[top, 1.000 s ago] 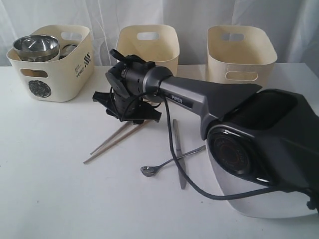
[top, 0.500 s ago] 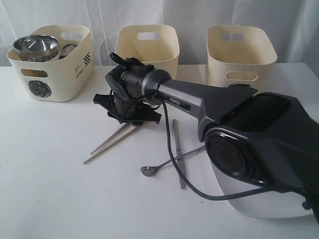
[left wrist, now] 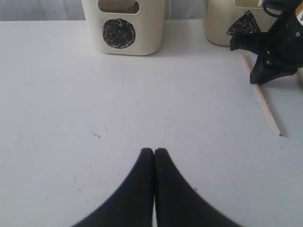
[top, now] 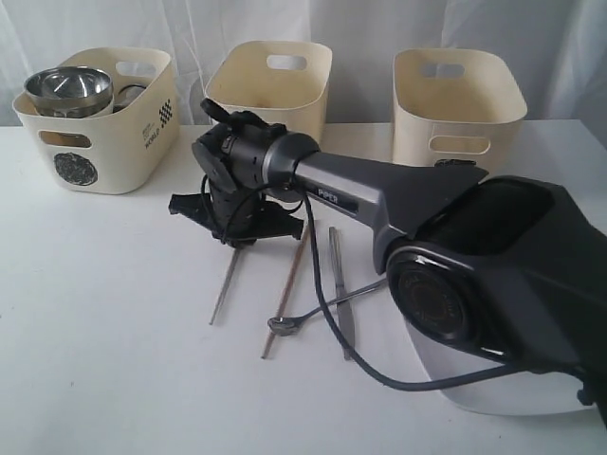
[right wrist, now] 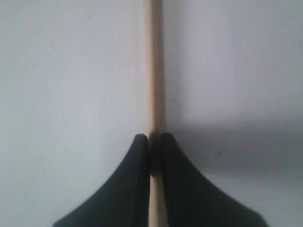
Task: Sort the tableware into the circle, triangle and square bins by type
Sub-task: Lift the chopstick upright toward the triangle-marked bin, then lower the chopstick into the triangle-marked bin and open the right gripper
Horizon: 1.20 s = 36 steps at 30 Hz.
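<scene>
My right gripper [top: 234, 237] reaches across to the middle of the table and is shut on one wooden chopstick [right wrist: 154, 71] [top: 225, 286], whose free end slants down to the table. The second chopstick [top: 285, 294] lies beside it, its tip over the spoon [top: 285, 325]. The knife [top: 340, 289] crosses the spoon's handle. The white square plate [top: 493, 391] sits half hidden under the arm. The circle bin [top: 95, 133] holds the steel bowl [top: 68, 85] and a cup [top: 129, 95]. The triangle bin [left wrist: 236, 23] and square bin [top: 458, 100] stand behind. My left gripper [left wrist: 154, 151] hangs shut and empty over bare table.
The right arm's long grey link [top: 379, 194] and its cable [top: 327, 308] stretch over the knife and spoon. In the left wrist view a chopstick [left wrist: 261, 101] lies next to the right gripper [left wrist: 274, 52], in front of the triangle bin. A white curtain backs the table.
The right gripper has closed on one chopstick. The two chopsticks, earlier lying together pointing lower left, have swung apart, one ending over the spoon. The middle bin has shifted slightly left.
</scene>
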{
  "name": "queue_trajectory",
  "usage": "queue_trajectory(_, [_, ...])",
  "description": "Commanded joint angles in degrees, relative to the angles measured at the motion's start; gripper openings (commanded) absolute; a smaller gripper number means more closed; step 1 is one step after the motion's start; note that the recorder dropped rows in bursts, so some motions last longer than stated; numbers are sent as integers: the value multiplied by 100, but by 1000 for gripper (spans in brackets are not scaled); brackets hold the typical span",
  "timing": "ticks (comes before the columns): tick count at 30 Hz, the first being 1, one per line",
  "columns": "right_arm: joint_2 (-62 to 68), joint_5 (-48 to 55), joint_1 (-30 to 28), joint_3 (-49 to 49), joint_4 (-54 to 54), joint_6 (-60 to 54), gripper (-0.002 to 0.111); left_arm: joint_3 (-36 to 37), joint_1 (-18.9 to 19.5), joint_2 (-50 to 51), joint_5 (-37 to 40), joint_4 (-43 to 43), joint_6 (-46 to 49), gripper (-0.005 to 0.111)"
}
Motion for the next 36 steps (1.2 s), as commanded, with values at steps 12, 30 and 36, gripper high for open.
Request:
queue_trajectory(12, [-1444, -779, 126, 89, 193, -1986, 0, 24, -33, -21, 11, -31, -7, 0])
queue_trajectory(30, [-3512, -3266, -1067, 3062, 86, -2539, 0, 24, -33, -21, 11, -31, -7, 0])
queue_trajectory(36, [-3900, -5916, -2077, 3890, 98, -1909, 0, 24, -33, -21, 11, -31, -7, 0])
